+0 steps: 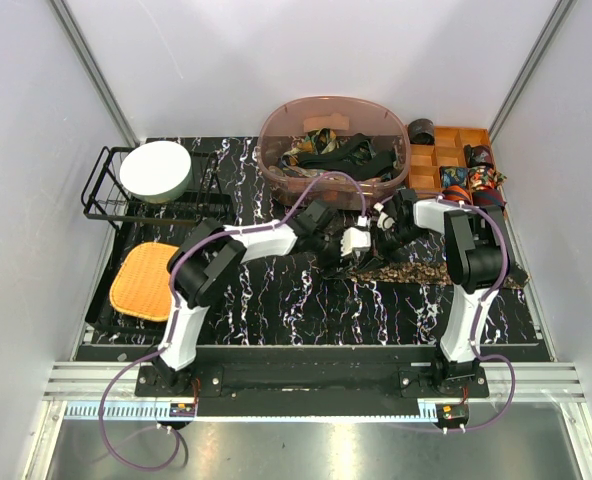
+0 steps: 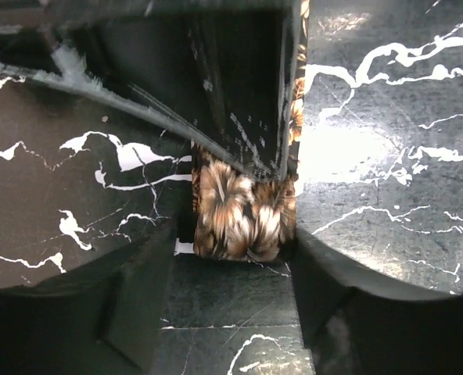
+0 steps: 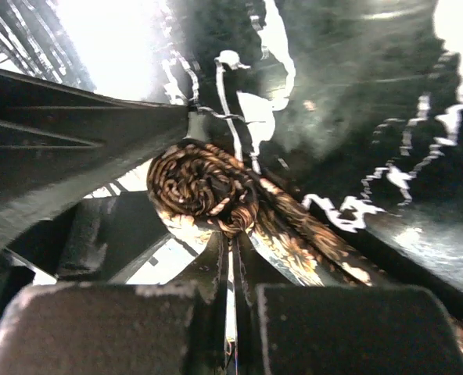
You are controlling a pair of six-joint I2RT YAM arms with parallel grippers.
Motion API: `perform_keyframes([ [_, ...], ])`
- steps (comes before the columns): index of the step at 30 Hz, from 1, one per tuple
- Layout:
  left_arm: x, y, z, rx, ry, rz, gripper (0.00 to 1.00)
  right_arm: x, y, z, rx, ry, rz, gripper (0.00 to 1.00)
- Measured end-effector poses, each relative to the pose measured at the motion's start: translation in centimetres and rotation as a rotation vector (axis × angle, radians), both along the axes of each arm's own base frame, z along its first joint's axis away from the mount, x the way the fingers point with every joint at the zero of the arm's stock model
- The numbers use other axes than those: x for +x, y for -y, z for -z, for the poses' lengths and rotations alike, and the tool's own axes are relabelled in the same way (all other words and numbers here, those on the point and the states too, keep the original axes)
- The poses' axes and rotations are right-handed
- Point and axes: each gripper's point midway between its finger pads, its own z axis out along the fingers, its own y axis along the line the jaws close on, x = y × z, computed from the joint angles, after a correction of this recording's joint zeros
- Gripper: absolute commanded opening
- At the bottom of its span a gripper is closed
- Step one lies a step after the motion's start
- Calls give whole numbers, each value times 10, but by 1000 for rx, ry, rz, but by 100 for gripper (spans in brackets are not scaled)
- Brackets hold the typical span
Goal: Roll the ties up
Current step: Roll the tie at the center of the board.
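Note:
A dark brown tie with tan speckles [image 1: 421,272] lies on the black marble mat, its tail running right. Its near end is wound into a small roll [image 3: 204,187]. My right gripper [image 3: 231,246] is shut at the near edge of that roll, and the loose strip [image 3: 317,242] trails to the lower right. My left gripper [image 2: 235,262] is open, with its fingers on either side of the brown patterned tie end [image 2: 243,215]; a narrow gap shows by the left finger. In the top view both grippers meet mid-table, left [image 1: 359,243] and right [image 1: 384,230].
A clear oval bin [image 1: 276,150] at the back holds several loose ties. A wooden organizer [image 1: 446,157] at the back right holds rolled ties [image 1: 473,180]. A wire rack [image 1: 106,205] with a white bowl [image 1: 156,170] and an orange mat [image 1: 144,280] are on the left.

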Motion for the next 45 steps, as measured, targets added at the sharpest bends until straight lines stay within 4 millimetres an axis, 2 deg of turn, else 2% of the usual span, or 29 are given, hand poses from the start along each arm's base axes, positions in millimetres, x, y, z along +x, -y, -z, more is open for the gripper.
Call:
perform_keyframes([
  [1, 0, 0, -1, -22, 0, 3, 75, 0, 1, 1, -6, -6, 2, 0],
  [4, -2, -2, -1, -113, 2, 11, 83, 0, 3, 3, -26, -28, 5, 0],
  [5, -3, -2, -1, -141, 4, 14, 91, 0, 4, 3, -31, -33, 5, 0],
  [12, -9, 0, -1, -321, 4, -14, 87, 1, 8, 8, -67, -81, 0, 0],
  [20, -8, 13, -1, -469, 10, -34, 82, 0, 8, 9, -105, -105, -43, 0],
  [28, -13, 27, -1, -528, 4, -28, 66, 0, 8, 9, -120, -109, -66, 0],
  [34, -12, 38, -2, -538, -2, -25, 45, -4, 6, 10, -116, -124, -83, 0],
  [35, -13, 39, -1, -536, -8, -21, 39, -5, 5, 10, -115, -124, -87, 0],
  [39, -15, 39, 0, -520, -23, -10, 26, -5, 5, 10, -114, -122, -90, 0],
  [43, -14, 39, -1, -462, -14, 12, 24, -5, 5, 10, -114, -121, -90, 0],
  [45, -13, 38, 0, -415, -10, 15, 24, -4, 5, 10, -114, -120, -92, 10],
])
